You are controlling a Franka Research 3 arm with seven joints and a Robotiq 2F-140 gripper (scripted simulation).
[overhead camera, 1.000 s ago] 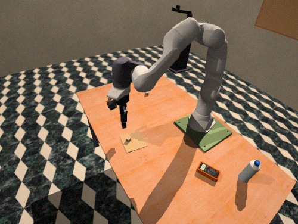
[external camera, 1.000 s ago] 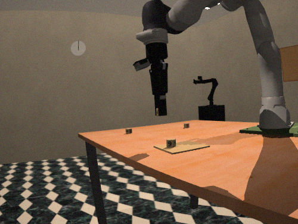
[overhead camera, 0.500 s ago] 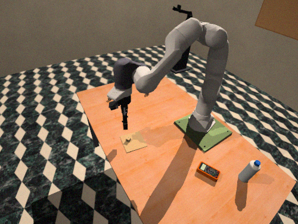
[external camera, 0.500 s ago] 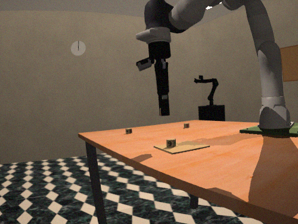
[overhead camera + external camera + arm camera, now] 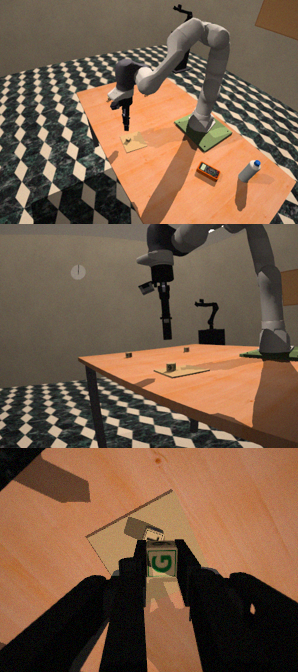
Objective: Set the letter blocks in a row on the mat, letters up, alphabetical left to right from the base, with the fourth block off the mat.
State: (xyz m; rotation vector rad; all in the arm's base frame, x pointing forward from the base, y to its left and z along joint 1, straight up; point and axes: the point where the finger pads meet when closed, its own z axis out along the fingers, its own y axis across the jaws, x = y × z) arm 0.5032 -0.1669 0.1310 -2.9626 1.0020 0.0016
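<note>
one green-lettered block (image 5: 162, 562), pale-faced

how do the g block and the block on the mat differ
The G block is gripped in the air; the mat block rests on the mat. The G block shows a green letter; the mat block shows a dark 9 on one side. Both are small, pale-faced blocks.

1 orange multimeter (image 5: 208, 171) lies near 1 upright bottle (image 5: 249, 171) with a blue cap (image 5: 257, 162).
</note>
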